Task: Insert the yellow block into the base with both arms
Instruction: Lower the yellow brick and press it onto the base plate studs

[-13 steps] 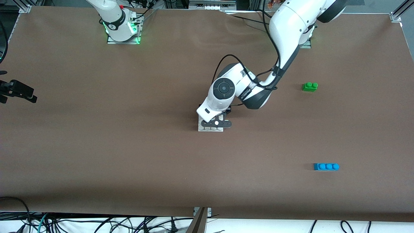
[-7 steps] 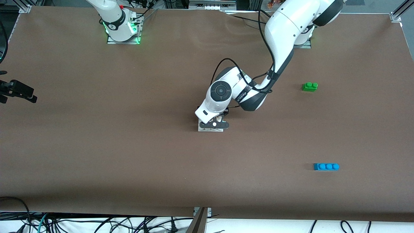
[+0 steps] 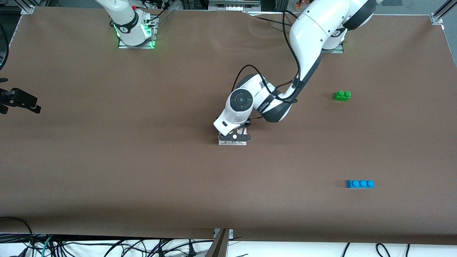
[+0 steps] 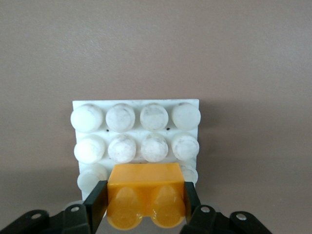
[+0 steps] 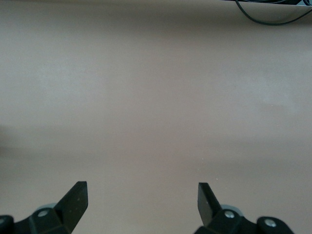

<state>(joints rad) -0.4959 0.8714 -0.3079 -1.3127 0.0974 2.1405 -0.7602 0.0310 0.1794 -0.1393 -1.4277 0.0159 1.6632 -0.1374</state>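
My left gripper point(image 4: 145, 201) is shut on the yellow block point(image 4: 145, 192), its two studs facing the wrist camera. It holds the block over one edge row of the white base point(image 4: 135, 130); I cannot tell if block and studs touch. In the front view the left gripper point(image 3: 234, 135) covers most of the base point(image 3: 232, 142) at the table's middle and hides the block. My right gripper point(image 5: 142, 200) is open and empty over bare brown table. In the front view a black gripper-like part point(image 3: 18, 100) shows at the edge, at the right arm's end.
A green two-stud brick point(image 3: 342, 95) lies toward the left arm's end of the table. A blue three-stud brick point(image 3: 360, 184) lies nearer to the front camera than the green one. A black cable point(image 5: 273, 14) crosses a corner of the right wrist view.
The left arm has shifted slightly toward the right arm's end and lowered over the base, covering more of it. The right arm has not moved.
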